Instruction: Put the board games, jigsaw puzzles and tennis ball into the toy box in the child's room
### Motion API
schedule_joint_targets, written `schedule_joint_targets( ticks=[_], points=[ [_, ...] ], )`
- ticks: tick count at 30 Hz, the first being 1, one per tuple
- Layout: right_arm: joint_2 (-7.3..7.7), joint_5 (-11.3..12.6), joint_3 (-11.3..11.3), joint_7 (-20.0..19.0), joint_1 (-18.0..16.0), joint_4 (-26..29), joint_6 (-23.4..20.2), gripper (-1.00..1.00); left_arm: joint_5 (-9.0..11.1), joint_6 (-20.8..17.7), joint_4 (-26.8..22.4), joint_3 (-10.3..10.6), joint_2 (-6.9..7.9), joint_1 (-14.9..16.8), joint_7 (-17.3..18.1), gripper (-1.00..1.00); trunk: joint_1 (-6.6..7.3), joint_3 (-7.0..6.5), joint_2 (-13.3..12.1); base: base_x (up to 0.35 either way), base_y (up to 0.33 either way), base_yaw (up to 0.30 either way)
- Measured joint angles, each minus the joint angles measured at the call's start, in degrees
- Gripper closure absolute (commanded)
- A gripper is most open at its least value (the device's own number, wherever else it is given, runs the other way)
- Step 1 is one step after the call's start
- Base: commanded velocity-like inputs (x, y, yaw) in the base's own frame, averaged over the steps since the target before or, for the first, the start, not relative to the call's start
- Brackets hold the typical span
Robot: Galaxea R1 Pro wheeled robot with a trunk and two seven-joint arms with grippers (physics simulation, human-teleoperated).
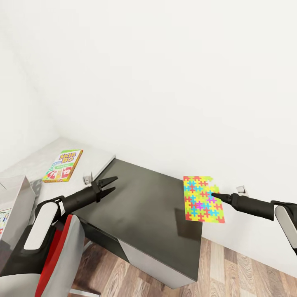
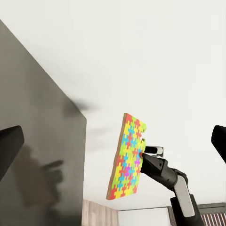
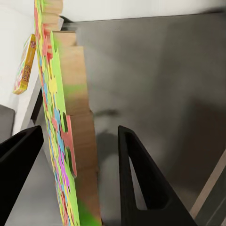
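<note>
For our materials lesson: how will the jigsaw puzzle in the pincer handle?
Probably stiff: the jigsaw puzzle stays flat, held upright at one edge by the right pincer. Likely light for its size, being thin. Its thin edge might slip or twist.

Black tapered forearms, white shells, red trunk panel, pointed black jaws.

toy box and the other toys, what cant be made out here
- Toy box: head view, cut off by the left edge; contents unreadable.
- Jigsaw puzzle: right gripper covers part of it; right wrist view leaves contact unclear.
- Board game: small print too small.
</note>
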State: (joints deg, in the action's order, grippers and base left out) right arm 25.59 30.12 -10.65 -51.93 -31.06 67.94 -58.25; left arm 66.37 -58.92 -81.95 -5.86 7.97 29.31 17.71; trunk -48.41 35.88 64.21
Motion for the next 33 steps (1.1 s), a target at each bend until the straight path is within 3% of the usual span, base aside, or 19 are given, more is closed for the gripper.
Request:
schedule_joint_targets(
  ticks=[5,11,22,23,24,33],
  points=[
    [0.64,0.3,0.6,-0.7,-0.1,-0.6,0.7,1.0,-0.6,-0.1,0.6,0.6,-0.65,0.6,0.6,-1.0,0.0,0.0,0.0,0.0,0.0,0.0],
    [2.55,2.7,-1.3,-2.8,-2.1,-2.6,1.5,1.0,-2.4,-0.2,1.7,2.6,-2.58,2.4,2.4,-1.0,0.0,0.0,0.0,0.0,0.0,0.0],
    [2.83,3.4,-3.4,-6.5,-5.3,-6.1,2.0,1.0,-5.9,-0.2,1.8,3.6,-6.12,2.6,3.1,-1.0,-0.01,0.0,0.0,-0.037,0.0,0.0],
    [2.82,3.5,-3.5,-6.8,-5.4,-6.4,2.0,1.0,-6.2,-0.2,1.8,3.7,-6.18,2.6,3.1,-1.0,-0.02,0.0,0.0,-0.181,0.0,0.0],
    [2.82,3.1,-3.5,-7.1,-5.5,-8.9,2.2,1.0,-8.3,-0.2,1.8,3.7,-6.21,2.6,3.1,-1.0,-0.02,0.01,0.0,-0.211,0.0,0.0],
    [2.81,3.6,-3.4,-7.1,-5.7,-8.8,1.7,1.0,-8.5,-0.2,1.7,3.8,-6.33,2.6,3.3,-1.0,-0.03,0.0,0.0,-0.273,0.0,0.0]
  ],
)
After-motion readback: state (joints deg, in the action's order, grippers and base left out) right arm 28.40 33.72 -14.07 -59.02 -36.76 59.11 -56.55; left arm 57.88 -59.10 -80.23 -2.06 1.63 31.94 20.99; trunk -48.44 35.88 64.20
